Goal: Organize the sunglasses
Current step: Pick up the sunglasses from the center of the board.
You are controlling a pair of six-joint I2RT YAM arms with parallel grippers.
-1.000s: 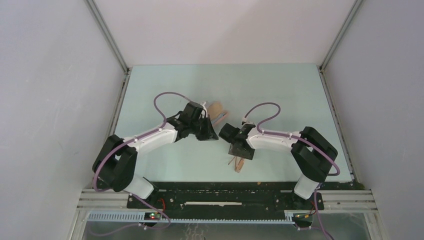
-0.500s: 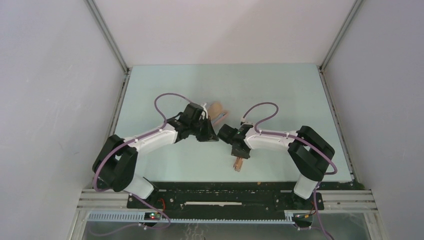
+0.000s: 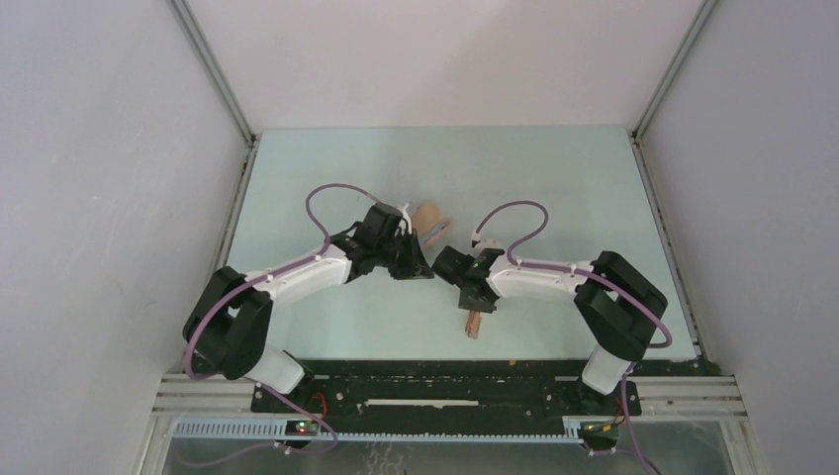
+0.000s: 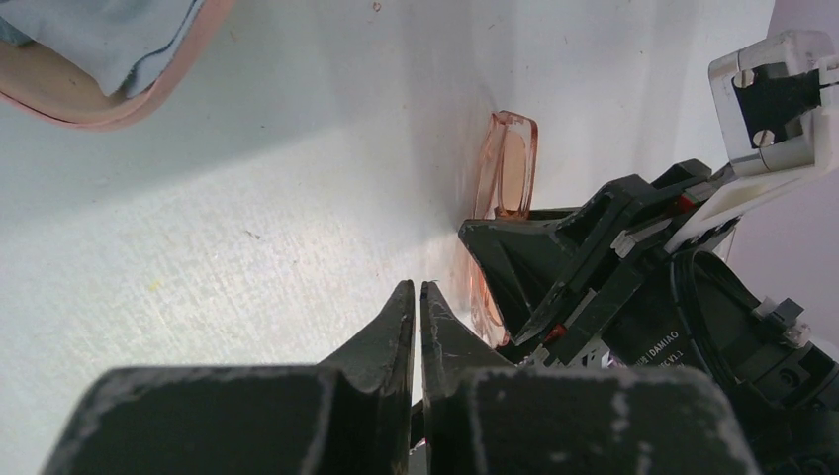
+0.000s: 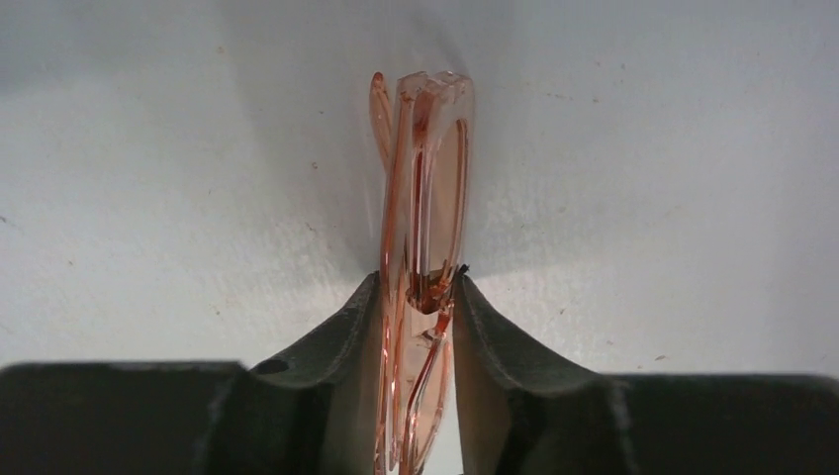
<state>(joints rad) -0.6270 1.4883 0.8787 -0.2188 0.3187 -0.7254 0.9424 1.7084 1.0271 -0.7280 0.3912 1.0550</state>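
Observation:
The folded orange-brown sunglasses (image 5: pixel 420 198) stand on edge between my right gripper's fingers (image 5: pixel 419 282), which are shut on them near the middle of the frame. In the top view the right gripper (image 3: pixel 469 300) holds them low over the table, one end (image 3: pixel 474 325) sticking out toward the near edge. The left wrist view shows a lens end (image 4: pixel 510 163) poking past the right gripper. My left gripper (image 4: pixel 417 287) is shut and empty, close beside the right gripper (image 3: pixel 423 269). The open pink case (image 4: pixel 94 94) holds the light blue cloth (image 4: pixel 109 40).
The pink case (image 3: pixel 428 216) lies just behind the left gripper, mid-table. The pale green table (image 3: pixel 554 178) is walled by white panels with metal rails (image 3: pixel 213 79) at the left and right. The two arms' heads are only a few centimetres apart.
The right gripper has shifted slightly left and nearer with the sunglasses, turning them more end-on toward the near edge. The left arm has barely moved.

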